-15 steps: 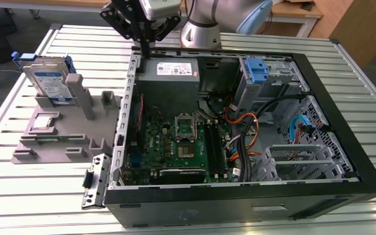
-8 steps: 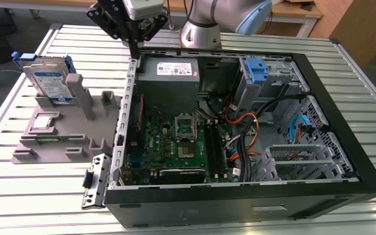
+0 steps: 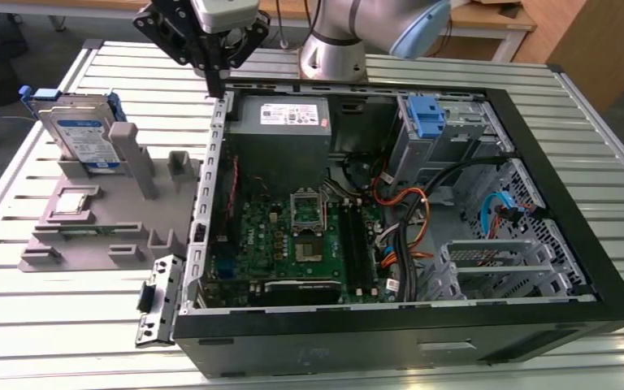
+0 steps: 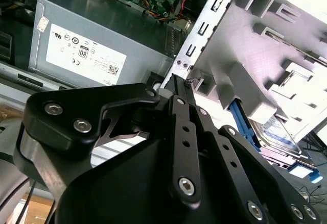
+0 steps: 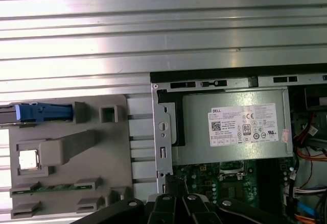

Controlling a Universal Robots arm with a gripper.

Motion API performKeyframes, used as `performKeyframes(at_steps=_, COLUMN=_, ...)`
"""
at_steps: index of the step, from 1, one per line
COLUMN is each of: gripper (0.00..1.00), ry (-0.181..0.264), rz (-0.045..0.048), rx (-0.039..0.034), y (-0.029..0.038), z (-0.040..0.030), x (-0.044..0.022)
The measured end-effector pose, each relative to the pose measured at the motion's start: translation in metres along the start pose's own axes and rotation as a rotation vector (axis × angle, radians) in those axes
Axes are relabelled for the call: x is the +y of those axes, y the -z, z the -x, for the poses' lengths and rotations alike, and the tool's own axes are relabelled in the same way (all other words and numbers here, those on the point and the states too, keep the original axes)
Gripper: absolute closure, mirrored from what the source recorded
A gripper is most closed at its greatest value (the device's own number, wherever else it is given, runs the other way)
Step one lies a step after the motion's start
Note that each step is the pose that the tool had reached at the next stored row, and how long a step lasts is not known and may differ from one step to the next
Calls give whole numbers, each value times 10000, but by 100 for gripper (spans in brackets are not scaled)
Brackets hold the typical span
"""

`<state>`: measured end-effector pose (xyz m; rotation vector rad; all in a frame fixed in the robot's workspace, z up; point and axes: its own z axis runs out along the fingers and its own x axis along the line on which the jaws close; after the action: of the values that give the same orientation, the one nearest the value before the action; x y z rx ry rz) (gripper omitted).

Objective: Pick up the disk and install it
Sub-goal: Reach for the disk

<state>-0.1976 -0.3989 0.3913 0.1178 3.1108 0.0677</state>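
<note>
- The gripper [image 3: 215, 88] hangs in the upper left of the exterior view, pointing straight down.
- Its black fingers [image 4: 185, 132] are pressed together at the tips, with nothing between them.
- The arm [image 3: 336, 49], silver with a blue-grey joint, stands at top centre.

Exterior view: high, oblique, wide over table [image 3: 52, 341] and computer case [image 3: 399, 341]. First wrist view: straight down. Second wrist view: close behind gripper [image 4: 175, 80]. All share power supply [image 3: 279, 130], grey fixture [image 3: 84, 236]
</note>
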Motion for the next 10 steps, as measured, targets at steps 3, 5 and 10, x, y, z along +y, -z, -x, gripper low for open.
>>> performKeyframes(at_steps=3, gripper=90, ry=0, rz=0, rx=0, y=0, z=-4, x=0)
performKeyframes(at_steps=5, gripper=90, ry=0, rz=0, rx=0, y=0, z=-4, x=0)
performKeyframes(at_steps=10, gripper=90, ry=-1, rz=0, rx=0, y=0, z=-11, x=-1)
